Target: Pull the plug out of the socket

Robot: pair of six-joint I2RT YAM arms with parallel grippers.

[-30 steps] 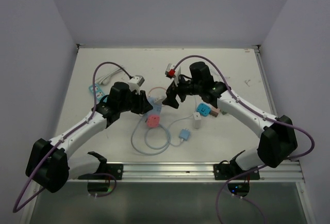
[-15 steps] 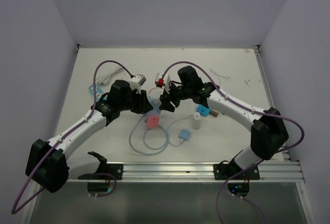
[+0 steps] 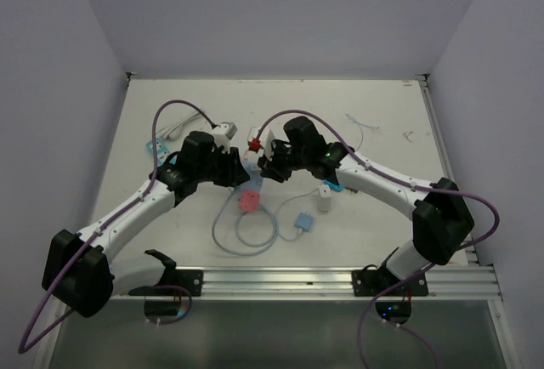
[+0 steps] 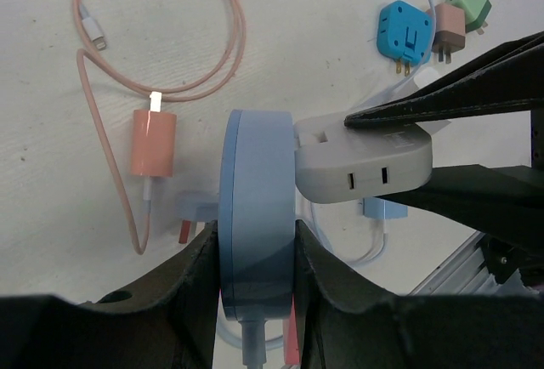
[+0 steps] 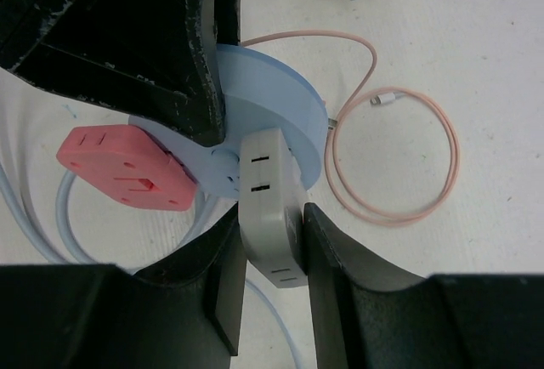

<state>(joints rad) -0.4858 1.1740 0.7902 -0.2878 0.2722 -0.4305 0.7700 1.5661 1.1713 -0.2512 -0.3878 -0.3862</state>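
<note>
Left wrist view: left jaws clamp the blue socket (image 4: 257,207), right jaws pinch its grey plug (image 4: 361,165), pink charger (image 4: 153,144) nearby.

The socket (image 4: 257,216) shows as smooth pale-blue plastic with a soft satin sheen, and the plug (image 4: 361,161) is matt grey plastic. The pink cable (image 5: 456,156) looks rubbery and smooth. The black fingers (image 5: 110,20) are matt plastic, flecked with scuffs. The table (image 4: 297,37) is off-white, matt, faintly grainy.
</note>
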